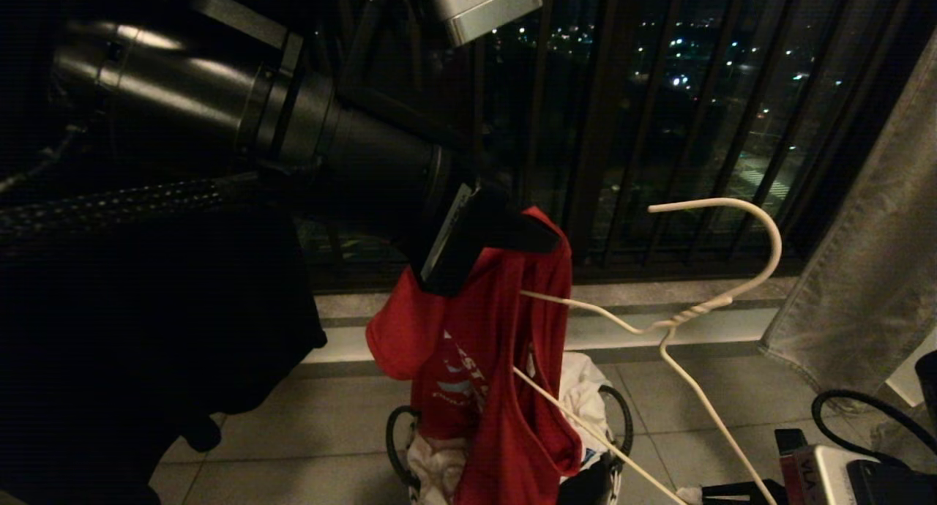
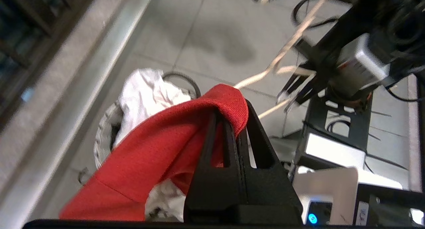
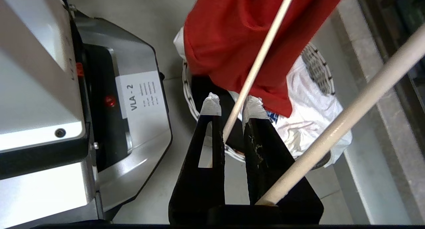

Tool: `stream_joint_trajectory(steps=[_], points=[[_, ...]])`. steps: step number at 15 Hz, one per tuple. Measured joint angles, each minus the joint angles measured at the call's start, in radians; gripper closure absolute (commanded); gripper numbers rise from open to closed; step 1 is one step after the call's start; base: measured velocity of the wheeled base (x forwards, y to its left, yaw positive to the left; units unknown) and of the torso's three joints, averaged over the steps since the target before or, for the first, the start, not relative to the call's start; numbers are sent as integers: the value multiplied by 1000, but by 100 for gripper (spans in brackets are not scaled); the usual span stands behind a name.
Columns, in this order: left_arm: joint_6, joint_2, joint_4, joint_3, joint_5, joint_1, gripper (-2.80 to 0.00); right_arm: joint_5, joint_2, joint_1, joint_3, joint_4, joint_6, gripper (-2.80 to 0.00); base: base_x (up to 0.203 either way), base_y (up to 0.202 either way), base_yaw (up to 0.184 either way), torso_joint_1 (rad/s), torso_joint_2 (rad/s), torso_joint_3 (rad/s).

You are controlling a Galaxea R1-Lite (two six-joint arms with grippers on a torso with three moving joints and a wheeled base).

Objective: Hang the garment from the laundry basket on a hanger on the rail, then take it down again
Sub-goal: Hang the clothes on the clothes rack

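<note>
- Red shirt hangs from the left gripper, pinched at its top edge above the basket, which sits on the tiled floor near the window sill. The white wire hanger is tilted, one arm already poking into the cloth, hook out toward the railing.
- Left wrist view: the left gripper is clamped tight on a fold of shirt; white cloth lies in the basket below.
- Right wrist view: the right gripper, nearly closed, holds the hanger by one thin wire; the tape-wrapped fingertips sit just beside the shirt's lower edge.
- Judgement: step is threading the hanger into the shirt. Keep the left hold high so the opening stays wide; feed the wire arm along the shoulder, not through a sleeve; the thin wire could twist in the grip.
</note>
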Motion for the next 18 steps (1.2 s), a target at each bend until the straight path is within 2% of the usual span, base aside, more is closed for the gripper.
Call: stream_joint_trajectory(steps=[4,11,18], points=[[36,35,23,-71,3,2,0,-1,71,-5,-51,-18,-28,0,0,0,0,0,0,0],[99,106,18,-85,5,14,0,1,247,0,-147,-120,-45,0,0,0,0,0,0,0],[100,112,21,-90,6,16,0,1,319,9,-170,-146,-45,0,0,0,0,0,0,0]])
